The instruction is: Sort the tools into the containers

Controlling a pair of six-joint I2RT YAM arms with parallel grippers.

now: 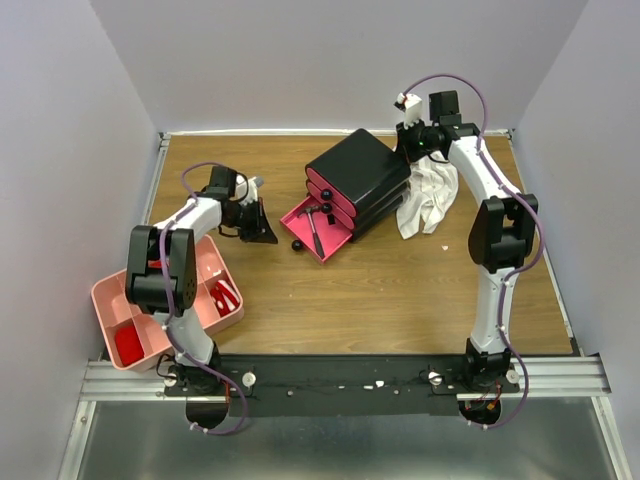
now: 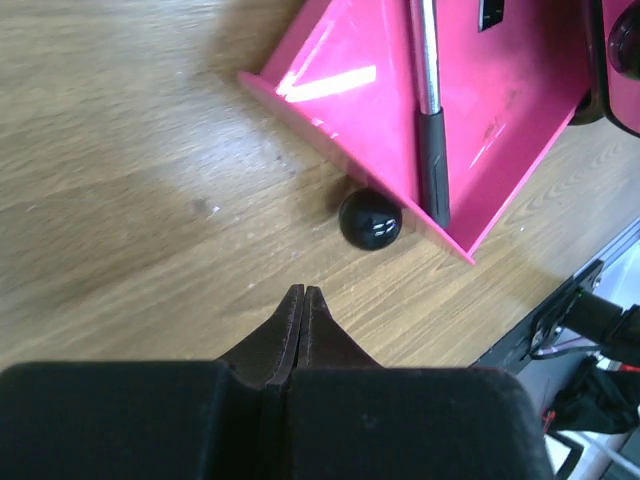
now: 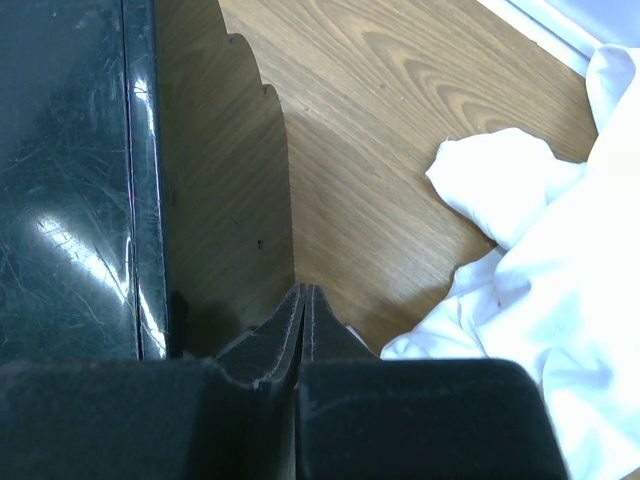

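Observation:
The black box [image 1: 358, 172] with magenta drawers stands at the table's middle back. Its lowest drawer [image 1: 300, 215] is pulled out toward the left front, and its black knob [image 1: 296, 245] shows at the front. A black-handled hammer [image 1: 316, 232] lies in it. In the left wrist view the hammer [image 2: 432, 150] rests along the drawer [image 2: 350, 90], and the knob [image 2: 370, 220] is just ahead of my shut, empty left gripper [image 2: 303, 290]. That gripper [image 1: 270, 236] is left of the drawer. My right gripper [image 1: 408, 152] is shut and empty behind the box's right corner [image 3: 60, 180].
A pale-pink compartment tray [image 1: 97, 298] sits at the near left, partly under my left arm, with red objects [image 1: 226, 296] in it. A crumpled white cloth [image 1: 428, 200] lies right of the box; it also shows in the right wrist view [image 3: 560, 250].

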